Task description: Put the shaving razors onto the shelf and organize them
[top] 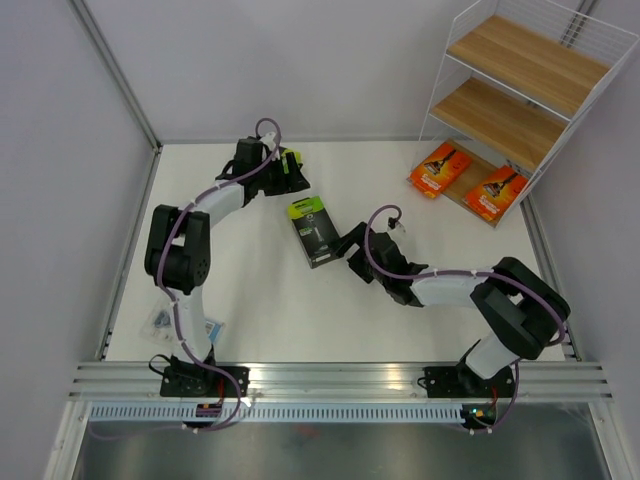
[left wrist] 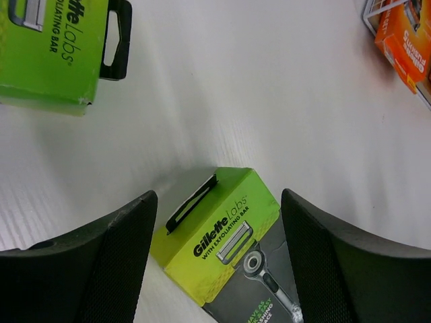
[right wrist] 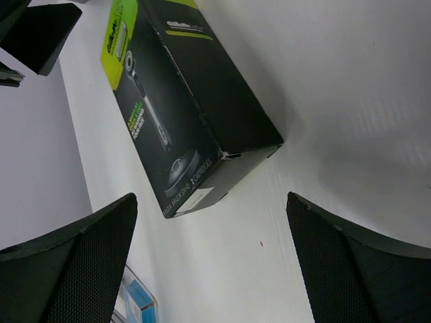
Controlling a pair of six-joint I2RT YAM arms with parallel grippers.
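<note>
Shaving razor box near spread-apart left end effector, right end effector apart near edge of second box

- Bright, even light from overhead; the white table nearly washes out, with soft, short shadows.
- The top view is crisp right to the edges, no glare to speak of.
- Left wrist: lime-green box sharp, print readable, a soft grey shadow spilling off its upper left.
- Right wrist: black box catches a dull sheen, with a broad faint shadow to its right; the clear blister pack at the bottom edge looks soft.
</note>
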